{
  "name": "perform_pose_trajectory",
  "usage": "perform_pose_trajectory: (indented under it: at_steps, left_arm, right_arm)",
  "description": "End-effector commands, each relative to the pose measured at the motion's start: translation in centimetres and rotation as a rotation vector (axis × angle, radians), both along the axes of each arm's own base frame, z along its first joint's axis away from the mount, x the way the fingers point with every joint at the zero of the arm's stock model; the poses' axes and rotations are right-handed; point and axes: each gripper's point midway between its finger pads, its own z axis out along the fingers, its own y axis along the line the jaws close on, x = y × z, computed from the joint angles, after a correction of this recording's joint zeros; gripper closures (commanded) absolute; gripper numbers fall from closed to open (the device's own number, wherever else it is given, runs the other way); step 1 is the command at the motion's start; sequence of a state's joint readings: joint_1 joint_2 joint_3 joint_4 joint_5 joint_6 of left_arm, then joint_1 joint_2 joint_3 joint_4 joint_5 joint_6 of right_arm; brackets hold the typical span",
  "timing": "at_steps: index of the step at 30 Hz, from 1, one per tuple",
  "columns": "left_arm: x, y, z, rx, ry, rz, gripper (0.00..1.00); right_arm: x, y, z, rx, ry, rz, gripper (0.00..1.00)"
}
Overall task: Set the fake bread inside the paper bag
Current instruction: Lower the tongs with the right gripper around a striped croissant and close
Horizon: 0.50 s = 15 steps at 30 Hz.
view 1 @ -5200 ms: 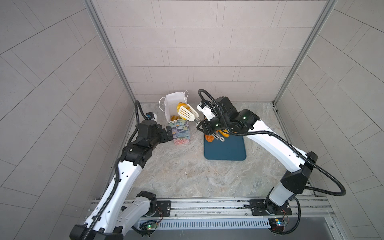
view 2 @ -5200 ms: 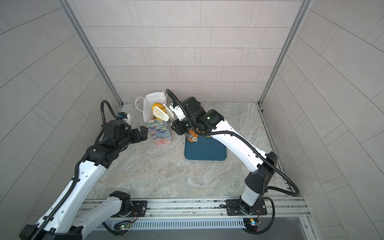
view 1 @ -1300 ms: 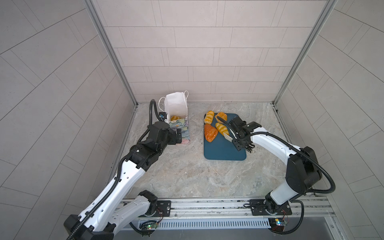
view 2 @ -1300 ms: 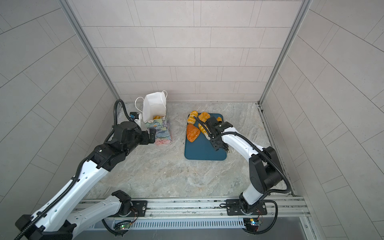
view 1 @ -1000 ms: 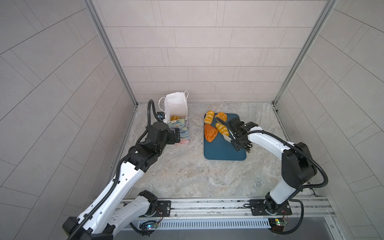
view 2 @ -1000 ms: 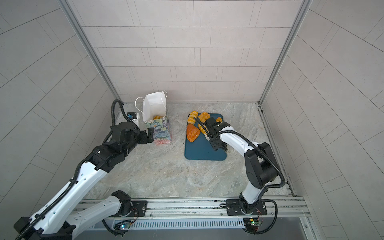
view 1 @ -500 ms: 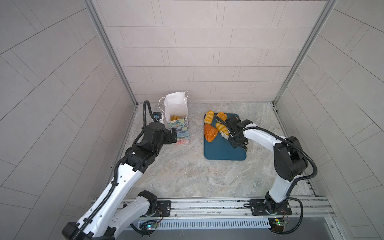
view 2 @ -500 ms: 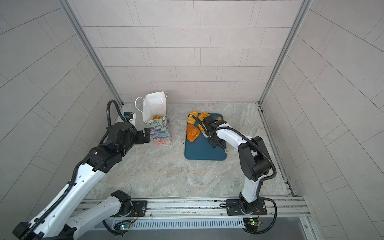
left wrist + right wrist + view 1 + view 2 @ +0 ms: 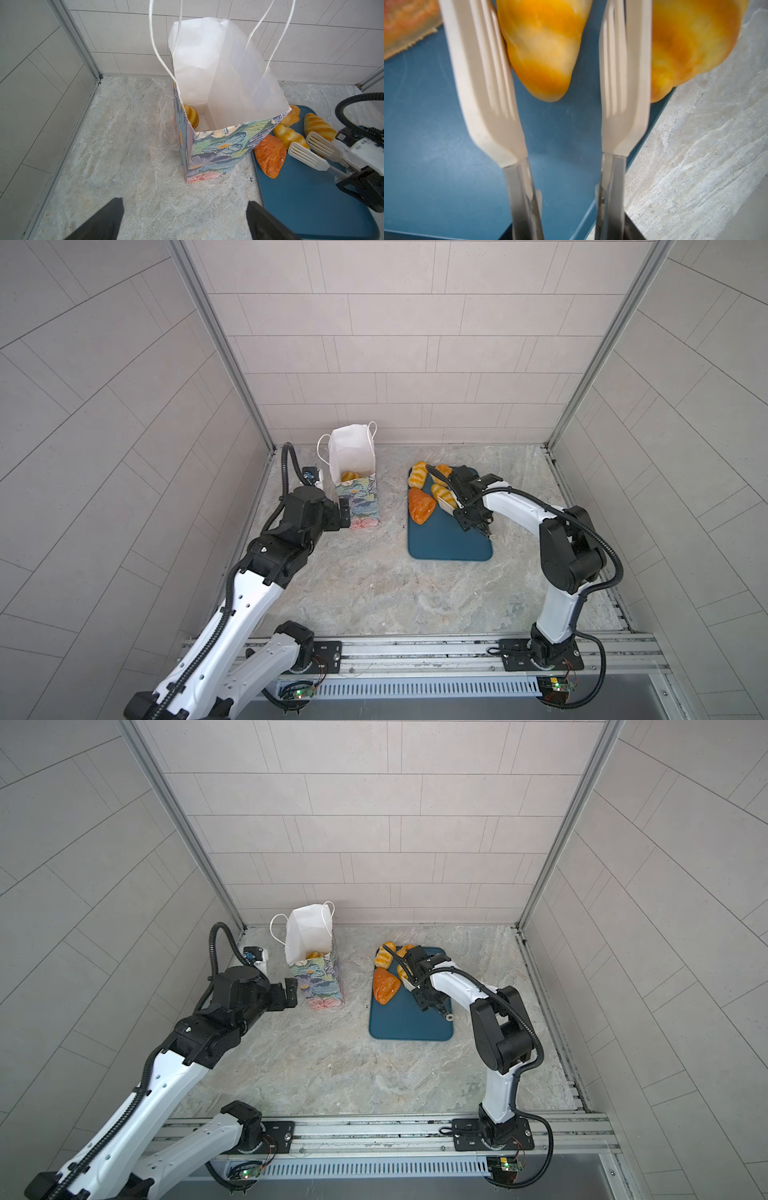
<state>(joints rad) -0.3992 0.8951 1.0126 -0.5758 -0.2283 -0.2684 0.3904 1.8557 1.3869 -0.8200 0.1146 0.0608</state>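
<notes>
The right arm has come down from over the bag mouth to the teal tray [image 9: 449, 545], elbow folded in. There the right tool [image 9: 471, 516] is clamped on white slotted tongs [image 9: 307, 153]; the blades stand apart astride a striped roll [image 9: 544, 52], one touching it, with the darker orange triangular piece [image 9: 420, 506] just beside and two striped pastries [image 9: 417, 475] beyond the tips. The left tool [image 9: 185, 212] gapes wide and empty, and the upright paper bag [image 9: 358, 499] stands just ahead of it on the desk [image 9: 374, 585], a golden pastry [image 9: 350, 476] inside.

Paper bag [image 9: 363, 502] pastel floral, white lining; fake bread [image 9: 417, 475] golden-striped orange; tray [image 9: 449, 545] teal
</notes>
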Motion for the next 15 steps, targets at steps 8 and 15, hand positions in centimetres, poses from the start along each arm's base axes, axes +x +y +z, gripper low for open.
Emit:
perform_pose_trajectory:
  at_steps: [8,15]
  left_arm:
    - [-0.7,0.8,0.4,-0.014,-0.019,0.026,0.0]
    - [-0.8,0.6,0.6,-0.032,-0.027,0.023,0.0]
  right_arm:
    - [-0.4,-0.1,1.0,0.03,0.021,-0.003,0.62]
    - [-0.7,0.0,2.6,0.062,-0.001,-0.004,0.67]
